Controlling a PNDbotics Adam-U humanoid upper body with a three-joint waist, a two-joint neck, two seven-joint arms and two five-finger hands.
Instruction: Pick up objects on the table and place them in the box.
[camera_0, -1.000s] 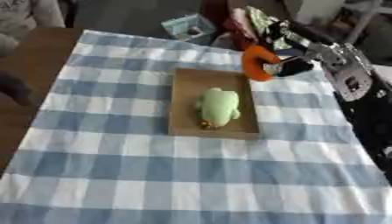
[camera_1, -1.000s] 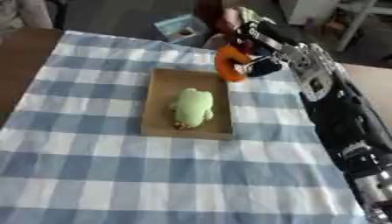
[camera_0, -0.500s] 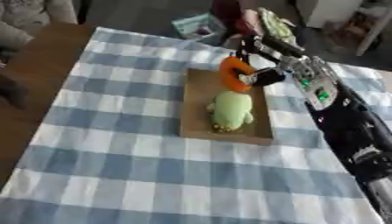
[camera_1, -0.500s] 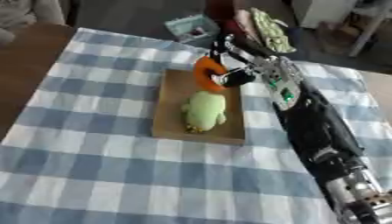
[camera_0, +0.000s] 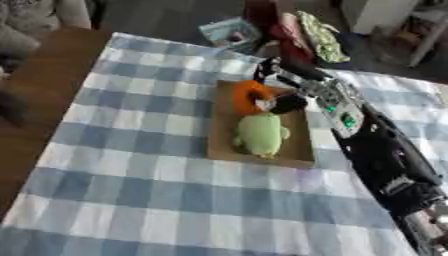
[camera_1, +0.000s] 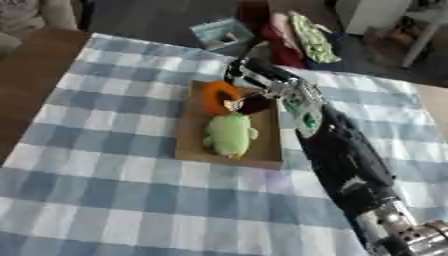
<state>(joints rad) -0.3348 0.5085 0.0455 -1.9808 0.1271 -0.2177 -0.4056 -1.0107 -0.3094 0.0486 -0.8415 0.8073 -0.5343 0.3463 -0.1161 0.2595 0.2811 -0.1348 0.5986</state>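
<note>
At the left, the checked cloth (camera_0: 131, 165) covers the surface and carries nothing there; the robot's left hand shows in neither view. Toward the middle sits the shallow cardboard box (camera_0: 220, 145), its long axis running away from the robot. A pale green soft toy (camera_0: 259, 136) lies in the near half of the box, lengthways along that same axis. Just beyond it, over the far half of the box, hangs the orange ring-shaped object (camera_0: 248, 97), upright or nearly so. It seems to be touching or just above the box floor, though the view is too soft to be sure.

To the right of the ring is the right hand (camera_1: 260, 86), reaching in from the right side across the box's far right rim. Its fingers (camera_0: 287, 102) curl round the ring's right side and clamp on it.

The ring therefore lies to the left of the fingers, already within the box walls and clear of the green toy. The coming move likely needs only a parting of the fingers and a withdrawal back to the right. The right hand is the only one near.
</note>
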